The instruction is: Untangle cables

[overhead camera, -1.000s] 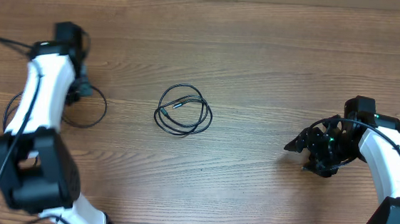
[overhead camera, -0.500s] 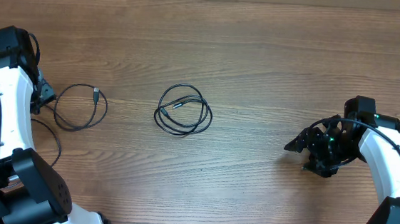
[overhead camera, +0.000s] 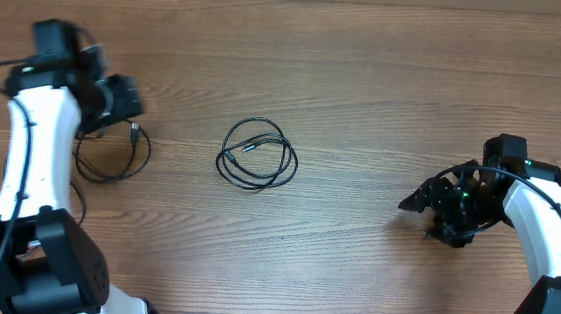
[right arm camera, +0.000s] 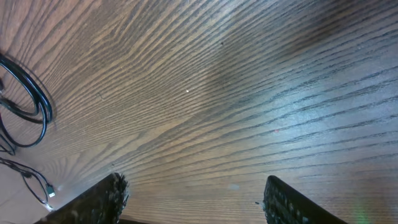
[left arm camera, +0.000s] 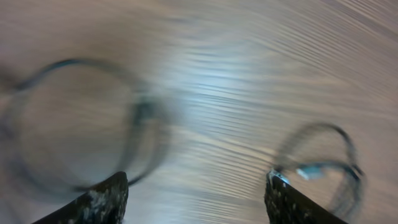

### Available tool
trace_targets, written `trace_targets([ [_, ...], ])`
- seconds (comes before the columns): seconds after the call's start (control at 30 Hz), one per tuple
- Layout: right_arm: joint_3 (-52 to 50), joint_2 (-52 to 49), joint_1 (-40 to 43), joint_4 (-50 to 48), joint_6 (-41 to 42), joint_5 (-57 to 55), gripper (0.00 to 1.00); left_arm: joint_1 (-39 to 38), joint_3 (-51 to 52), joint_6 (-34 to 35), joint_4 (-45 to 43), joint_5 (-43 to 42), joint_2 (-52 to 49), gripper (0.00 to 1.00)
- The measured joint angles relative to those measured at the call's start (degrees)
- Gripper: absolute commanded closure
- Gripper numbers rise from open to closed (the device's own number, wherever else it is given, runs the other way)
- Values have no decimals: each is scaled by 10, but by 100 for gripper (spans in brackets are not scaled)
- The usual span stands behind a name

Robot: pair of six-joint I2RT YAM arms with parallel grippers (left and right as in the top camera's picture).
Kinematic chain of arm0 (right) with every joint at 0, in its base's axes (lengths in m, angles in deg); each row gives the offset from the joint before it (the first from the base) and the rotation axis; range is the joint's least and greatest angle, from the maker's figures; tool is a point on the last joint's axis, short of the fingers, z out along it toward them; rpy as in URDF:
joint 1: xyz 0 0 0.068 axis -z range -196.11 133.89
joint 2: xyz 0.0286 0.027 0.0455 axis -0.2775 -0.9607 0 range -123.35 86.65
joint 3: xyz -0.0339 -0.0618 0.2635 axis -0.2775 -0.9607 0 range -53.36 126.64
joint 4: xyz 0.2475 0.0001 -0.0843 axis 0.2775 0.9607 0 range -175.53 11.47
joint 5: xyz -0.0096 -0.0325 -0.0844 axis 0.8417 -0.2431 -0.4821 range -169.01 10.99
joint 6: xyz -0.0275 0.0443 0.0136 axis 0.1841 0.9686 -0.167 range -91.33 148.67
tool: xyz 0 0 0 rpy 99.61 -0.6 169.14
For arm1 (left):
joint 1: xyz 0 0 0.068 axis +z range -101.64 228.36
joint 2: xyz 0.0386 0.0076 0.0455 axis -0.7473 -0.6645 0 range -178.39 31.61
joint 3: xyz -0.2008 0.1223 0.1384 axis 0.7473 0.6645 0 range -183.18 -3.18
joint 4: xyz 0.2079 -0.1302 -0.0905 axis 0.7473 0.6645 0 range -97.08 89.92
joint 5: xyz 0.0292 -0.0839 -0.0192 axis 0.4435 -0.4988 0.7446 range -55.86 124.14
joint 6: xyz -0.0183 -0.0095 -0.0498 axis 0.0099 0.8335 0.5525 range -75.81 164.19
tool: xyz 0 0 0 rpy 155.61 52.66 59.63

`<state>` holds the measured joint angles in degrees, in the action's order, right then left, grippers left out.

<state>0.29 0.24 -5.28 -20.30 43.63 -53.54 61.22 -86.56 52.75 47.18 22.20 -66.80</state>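
At mid-tabletop point(overhead camera: 367, 74) one coiled cable point(overhead camera: 258, 155) lies with open wood on every side. A second cable loop point(overhead camera: 112, 151) lies to its left, just beside the left end effector point(overhead camera: 122, 99), which is spread wide and holds nothing. The right end effector point(overhead camera: 427, 204), also wide and holding nothing, sits well apart at the right.

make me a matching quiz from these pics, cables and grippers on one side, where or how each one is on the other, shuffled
Column one:
1. coiled cable
2. single-loop cable
3. left gripper
4. right gripper

Column two:
A. open, over bare table on the right side
B. in the middle, several overlapping turns
C. open, next to the leftmost cable
D. on the left side, one loose ring with its plug end showing

Pairs: 1-B, 2-D, 3-C, 4-A
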Motion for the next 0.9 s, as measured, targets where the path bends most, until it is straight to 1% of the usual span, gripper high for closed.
trace_targets([
  [0.07,0,0,0,-1,0,0,30,-40,0,-21,-2,-27,0,24],
  [0.13,0,0,0,-1,0,0,30,-83,0,-35,2,-45,0,25],
  [0.17,0,0,0,-1,0,0,30,-110,0,-42,6,-54,0,27],
  [0.2,0,0,0,-1,0,0,30,-117,0,-43,8,-55,0,30],
  [0.27,0,0,0,-1,0,0,30,-164,0,-35,31,-54,0,30],
  [0.3,0,0,0,-1,0,0,30,-180,0,-14,43,-46,0,27],
  [0.4,0,0,0,-1,0,0,30,-227,2,72,82,-13,-2,5],
  [0.43,0,0,0,-1,0,0,30,-237,4,106,87,-6,-3,1],
  [0.47,0,0,0,-1,0,0,30,-246,6,140,89,-2,-5,0],
  [0.5,0,0,0,-1,0,0,30,-253,8,173,90,2,-7,7],
  [0.53,0,0,0,-1,0,0,30,-258,9,199,90,3,-10,19],
  [0.57,0,0,0,-1,0,0,30,-264,11,236,90,5,-12,22],
  [0.63,0,0,0,-1,0,0,30,-272,14,289,90,9,-15,23],
  [0.7,0,0,0,-1,0,0,30,-276,14,325,87,13,-16,24],
  [0.77,0,0,0,-1,0,0,30,-279,14,353,86,26,-16,22],
  [0.83,0,0,0,-1,0,0,30,-282,14,390,85,48,-16,18],
  [0.9,0,0,0,-1,0,0,30,-282,18,413,82,61,-16,17],
])
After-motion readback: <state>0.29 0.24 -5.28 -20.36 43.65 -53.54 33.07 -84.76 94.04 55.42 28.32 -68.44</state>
